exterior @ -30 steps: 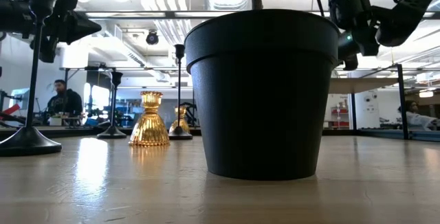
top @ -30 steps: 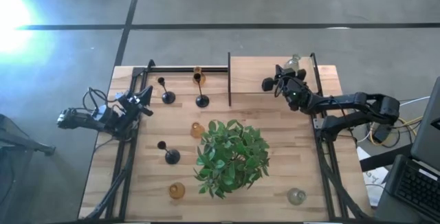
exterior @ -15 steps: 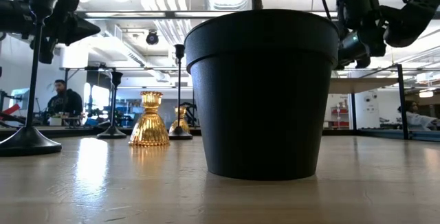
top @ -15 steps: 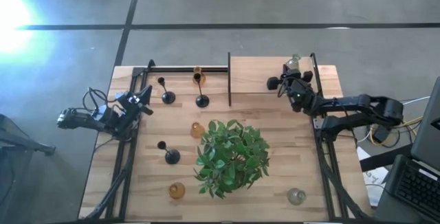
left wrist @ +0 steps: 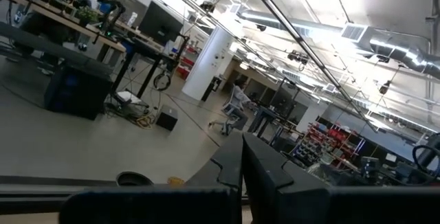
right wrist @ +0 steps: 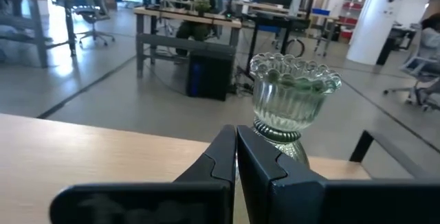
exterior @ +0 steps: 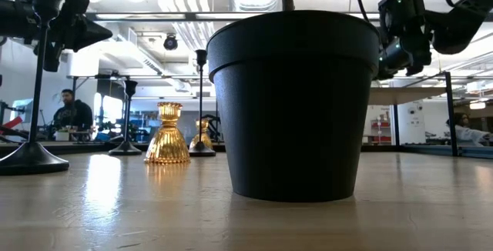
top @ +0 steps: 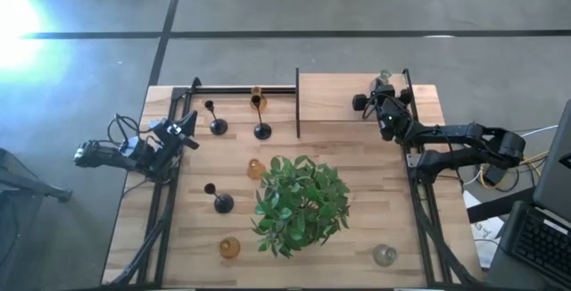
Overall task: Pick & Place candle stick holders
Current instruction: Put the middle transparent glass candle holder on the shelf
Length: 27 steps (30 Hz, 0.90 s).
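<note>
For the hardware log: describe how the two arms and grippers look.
Both arms are dark, jointed links. The left gripper and right gripper each end in two dark, flat fingers with stepped tips. Black cables loop beside the left arm; yellow and blue cables trail behind the right arm's base.

Plant (top: pixel 300 203) amid holders, seemingly mid-table.

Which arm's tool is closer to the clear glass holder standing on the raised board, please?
The right. The right tool is directly beside the clear glass holder on the raised board, fingers shut. The left tool waits across the table at its left edge.
</note>
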Available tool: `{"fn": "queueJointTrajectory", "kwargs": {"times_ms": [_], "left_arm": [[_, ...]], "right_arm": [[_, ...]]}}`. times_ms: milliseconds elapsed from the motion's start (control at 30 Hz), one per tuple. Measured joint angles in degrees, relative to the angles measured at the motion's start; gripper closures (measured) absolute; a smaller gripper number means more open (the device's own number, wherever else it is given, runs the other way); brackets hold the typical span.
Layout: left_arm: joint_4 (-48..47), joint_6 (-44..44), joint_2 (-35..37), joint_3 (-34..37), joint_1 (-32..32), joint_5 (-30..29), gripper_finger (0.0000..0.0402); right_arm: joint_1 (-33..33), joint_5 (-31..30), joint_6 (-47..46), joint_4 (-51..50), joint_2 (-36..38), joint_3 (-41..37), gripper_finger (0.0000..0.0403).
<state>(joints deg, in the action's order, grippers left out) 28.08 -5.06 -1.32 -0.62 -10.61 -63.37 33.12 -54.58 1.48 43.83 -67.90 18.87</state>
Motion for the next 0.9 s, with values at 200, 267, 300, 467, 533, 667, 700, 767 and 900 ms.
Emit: {"fn": "queueJointTrajectory", "kwargs": {"times_ms": [200, 267, 300, 467, 533, 667, 700, 767, 900], "left_arm": [[0.0, -0.14, -0.02, 0.0, 0.01, -0.88, 0.039], [-0.02, -0.15, -0.02, 0.0, 0.02, -0.9, 0.039], [-0.02, -0.15, -0.02, 0.0, 0.02, -0.97, 0.039], [-0.2, -0.15, -0.02, 0.0, 0.02, -1.07, 0.039], [-0.22, -0.15, -0.02, 0.0, 0.02, -1.07, 0.039], [-0.26, -0.15, -0.02, 0.0, 0.0, -1.07, 0.039], [-0.28, -0.15, -0.02, 0.0, 0.02, -1.07, 0.039], [-0.5, -0.14, -0.02, 0.0, 0.02, -1.07, 0.039], [-0.79, -0.13, -0.02, 0.0, 0.02, -1.07, 0.039]], "right_arm": [[1.59, 0.09, 1.99, -0.07, 0.0, -0.02, 0.0395], [1.92, 0.05, 2.11, -0.07, 0.0, -0.02, 0.0395], [2.1, 0.04, 2.41, -0.1, 0.0, -0.02, 0.0395], [3.17, 0.1, 4.36, -0.13, 0.0, -0.02, 0.0395], [3.66, -0.01, 4.74, -0.18, 0.0, -0.02, 0.0395], [4.35, -0.03, 4.78, -0.2, 0.0, -0.02, 0.0395], [4.45, -0.05, 4.76, -0.22, 0.0, -0.02, 0.0395], [4.46, -1.02, 5.4, -0.35, 0.0, -0.03, 0.0395], [4.44, -1.93, 5.77, -0.35, 0.02, -0.06, 0.0395]]}}
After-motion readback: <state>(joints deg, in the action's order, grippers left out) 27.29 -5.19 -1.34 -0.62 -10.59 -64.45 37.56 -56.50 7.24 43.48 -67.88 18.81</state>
